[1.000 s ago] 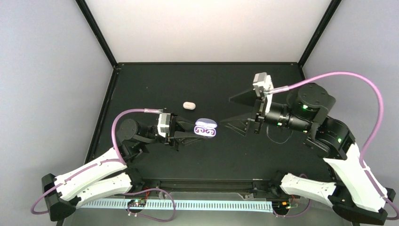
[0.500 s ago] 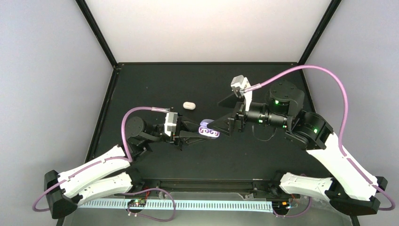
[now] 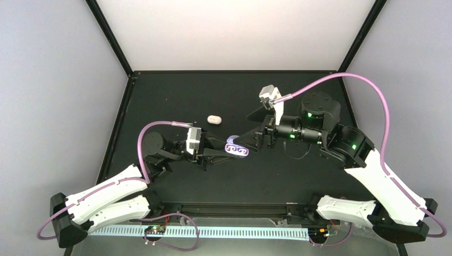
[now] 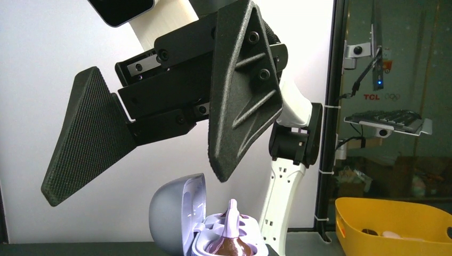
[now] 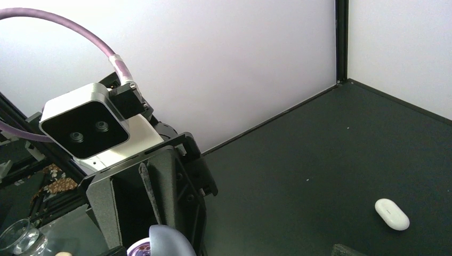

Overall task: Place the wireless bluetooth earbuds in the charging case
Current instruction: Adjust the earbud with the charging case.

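Lavender, glossy and light, the charging case (image 3: 237, 151) looks slippery, left gripper (image 3: 223, 151) clamping its base, right gripper (image 3: 245, 129) gaping wide.

The left arm (image 3: 114, 184) reaches in low over the bench, wrist level, left jaws pinched nearly shut on the charging case (image 3: 236, 150). The right arm (image 3: 373, 173) bends in from the opposite side, right jaws spread wide, tips just beside the left jaws.
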Robot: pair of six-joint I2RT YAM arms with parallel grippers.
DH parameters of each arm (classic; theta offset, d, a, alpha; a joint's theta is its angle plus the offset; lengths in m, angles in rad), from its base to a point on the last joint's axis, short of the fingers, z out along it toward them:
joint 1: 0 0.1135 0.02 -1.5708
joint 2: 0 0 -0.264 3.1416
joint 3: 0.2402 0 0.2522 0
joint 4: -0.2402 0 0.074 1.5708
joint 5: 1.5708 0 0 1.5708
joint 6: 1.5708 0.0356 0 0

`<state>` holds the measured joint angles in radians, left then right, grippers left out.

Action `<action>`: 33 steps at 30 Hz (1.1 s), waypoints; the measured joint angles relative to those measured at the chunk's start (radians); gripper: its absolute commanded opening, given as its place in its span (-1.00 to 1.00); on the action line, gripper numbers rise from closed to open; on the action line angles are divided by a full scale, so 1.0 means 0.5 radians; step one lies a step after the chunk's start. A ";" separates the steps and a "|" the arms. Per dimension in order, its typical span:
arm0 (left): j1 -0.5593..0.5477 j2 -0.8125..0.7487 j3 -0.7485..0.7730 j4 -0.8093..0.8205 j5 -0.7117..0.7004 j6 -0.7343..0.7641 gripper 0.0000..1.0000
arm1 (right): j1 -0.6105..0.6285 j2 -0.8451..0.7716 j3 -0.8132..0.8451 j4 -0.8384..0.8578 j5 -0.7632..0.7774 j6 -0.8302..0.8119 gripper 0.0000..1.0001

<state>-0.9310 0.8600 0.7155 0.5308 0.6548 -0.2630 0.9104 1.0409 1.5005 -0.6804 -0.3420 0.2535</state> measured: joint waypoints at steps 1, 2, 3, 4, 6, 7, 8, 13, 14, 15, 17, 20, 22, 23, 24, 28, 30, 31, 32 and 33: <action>0.000 0.000 0.001 0.000 0.001 0.000 -0.97 | 0.000 0.005 -0.002 0.001 0.000 0.000 0.99; 0.000 0.000 0.001 0.000 0.001 0.000 -0.97 | 0.000 0.009 -0.005 -0.001 0.000 0.000 0.99; 0.000 0.000 0.002 0.000 0.001 0.000 -0.97 | 0.000 0.011 -0.008 0.000 -0.001 -0.001 0.99; 0.000 0.001 0.004 0.000 0.001 0.000 -0.97 | 0.000 0.014 -0.011 -0.002 -0.001 -0.001 0.99; 0.000 0.002 0.011 0.000 0.001 0.001 -0.97 | 0.000 0.018 -0.014 -0.002 -0.002 -0.001 0.99; 0.000 0.005 0.017 0.000 0.001 0.000 -0.97 | 0.000 0.019 -0.014 -0.005 -0.002 -0.001 0.99; -0.001 0.011 0.028 -0.001 0.001 0.001 -0.97 | 0.000 0.019 -0.014 -0.007 -0.002 -0.001 0.99; -0.001 0.017 0.043 0.001 0.002 0.001 -0.97 | 0.000 0.021 -0.014 -0.018 -0.002 -0.002 0.99; 0.000 0.019 0.044 0.001 0.002 0.001 -0.97 | 0.000 0.023 -0.014 -0.018 -0.002 -0.002 0.99; 0.000 0.022 0.045 0.000 0.002 0.001 -0.97 | 0.000 0.024 -0.014 -0.019 -0.002 -0.002 0.99; 0.000 0.025 0.045 -0.001 0.002 0.001 -0.97 | 0.000 0.027 -0.014 -0.022 -0.002 -0.002 0.99; 0.000 0.025 0.045 -0.001 0.002 0.001 -0.97 | 0.000 0.030 -0.014 -0.027 -0.003 -0.002 0.99; 0.000 0.025 0.045 -0.001 0.002 0.001 -0.97 | 0.000 0.030 -0.014 -0.031 -0.001 -0.002 0.99; 0.000 0.025 0.045 -0.001 0.002 0.001 -0.97 | 0.000 0.029 -0.014 -0.031 0.002 -0.002 0.99; 0.000 0.025 0.045 -0.002 0.002 0.001 -0.97 | 0.000 0.028 -0.014 -0.031 0.005 -0.001 0.99; 0.000 0.026 0.045 -0.002 0.002 0.001 -0.97 | 0.000 0.024 -0.014 -0.030 0.005 -0.001 0.99; 0.000 0.026 0.045 -0.002 0.002 0.001 -0.97 | 0.000 0.024 -0.014 -0.030 0.005 -0.001 0.99; 0.000 0.025 0.045 -0.002 0.002 0.001 -0.97 | 0.000 0.024 -0.014 -0.030 0.005 -0.001 0.99; -0.001 0.026 0.045 -0.002 0.002 0.001 -0.97 | 0.000 0.024 -0.014 -0.030 0.005 -0.001 0.99; 0.000 0.025 0.045 -0.002 0.002 0.001 -0.97 | 0.000 0.024 -0.014 -0.030 0.005 -0.001 0.99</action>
<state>-0.9310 0.8726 0.7380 0.5301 0.6559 -0.2626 0.9104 1.0527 1.4933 -0.6952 -0.3397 0.2531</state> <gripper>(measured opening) 0.247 0.996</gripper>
